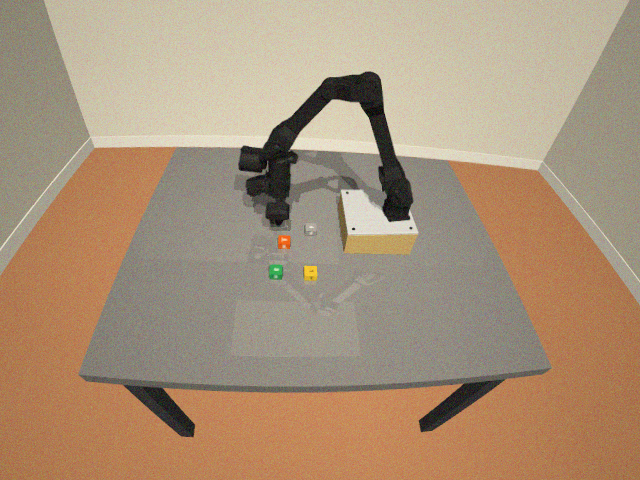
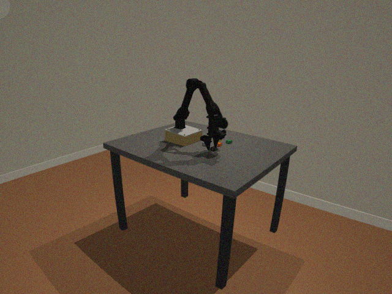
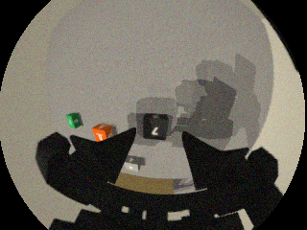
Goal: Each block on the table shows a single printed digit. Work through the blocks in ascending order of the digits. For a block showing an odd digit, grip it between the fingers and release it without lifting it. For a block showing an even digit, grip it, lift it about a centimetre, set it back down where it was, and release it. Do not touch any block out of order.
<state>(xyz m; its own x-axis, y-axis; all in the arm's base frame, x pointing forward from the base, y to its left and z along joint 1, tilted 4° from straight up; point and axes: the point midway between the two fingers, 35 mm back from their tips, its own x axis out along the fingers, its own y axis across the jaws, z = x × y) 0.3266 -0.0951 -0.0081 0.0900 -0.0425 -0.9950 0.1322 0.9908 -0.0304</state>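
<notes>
Wrist view: my black parallel-jaw gripper [image 1: 278,221] [image 2: 211,149] [image 3: 159,132] low over grey rectangular table [image 1: 439,320] [image 2: 253,158] [image 3: 144,57], jaws apart, small black cube block [image 2: 213,149] [image 3: 155,126] between and just beyond fingertips, unclamped.

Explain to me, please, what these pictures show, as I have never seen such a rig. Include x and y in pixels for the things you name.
One black robot arm [image 1: 330,88] [image 2: 192,83] is mounted on a white-topped box [image 1: 377,242] [image 2: 183,138] on a grey table. The top view looks down from above, the exterior view from the side, and the wrist view past the gripper's own two fingers. Five small blocks lie there: orange [image 1: 283,241] [image 3: 102,132], green [image 1: 275,272] [image 3: 74,120], yellow [image 1: 310,273], whitish [image 1: 310,229] and black [image 3: 155,126]. The gripper [image 3: 159,132] is open around the black one, apparently holding nothing.
</notes>
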